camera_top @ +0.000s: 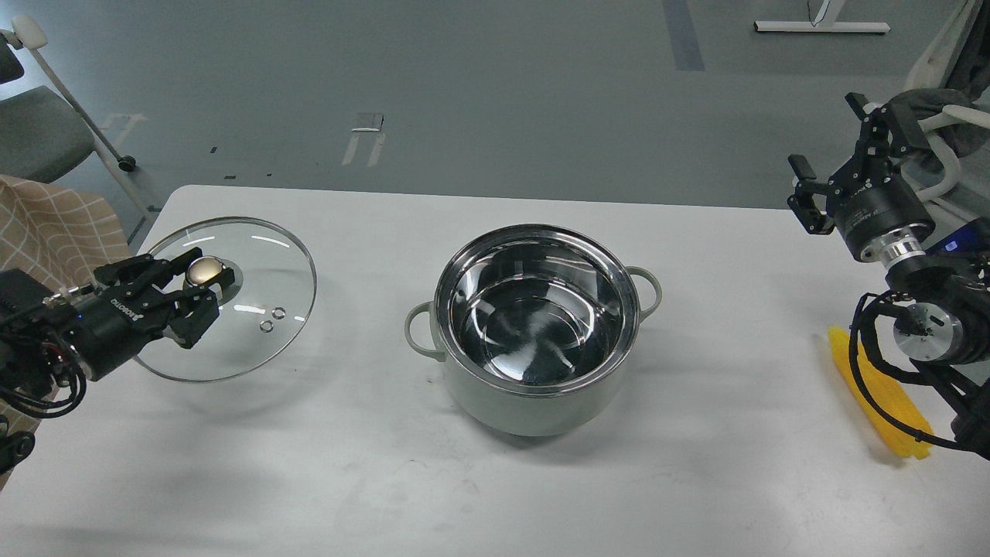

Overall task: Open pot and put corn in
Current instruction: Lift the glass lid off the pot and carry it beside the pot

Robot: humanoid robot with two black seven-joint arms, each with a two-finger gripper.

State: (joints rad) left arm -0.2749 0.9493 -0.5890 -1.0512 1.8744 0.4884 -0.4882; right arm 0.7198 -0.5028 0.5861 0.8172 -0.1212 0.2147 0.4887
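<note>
The pale grey-green pot [537, 333] stands open in the middle of the table, its shiny steel inside empty. Its glass lid [255, 286] is at the left, over the table's left end. My left gripper [203, 285] is closed around the lid's gold knob [206, 271] and holds it. The yellow corn [878, 398] lies on the table at the far right, partly hidden behind my right arm. My right gripper [827, 151] is open and empty, raised near the table's back right corner, well above and behind the corn.
The white table [495, 480] has bare surface in front of the pot and between pot and corn. A chair [39, 135] and a checked cloth [54, 224] are off the table's left side.
</note>
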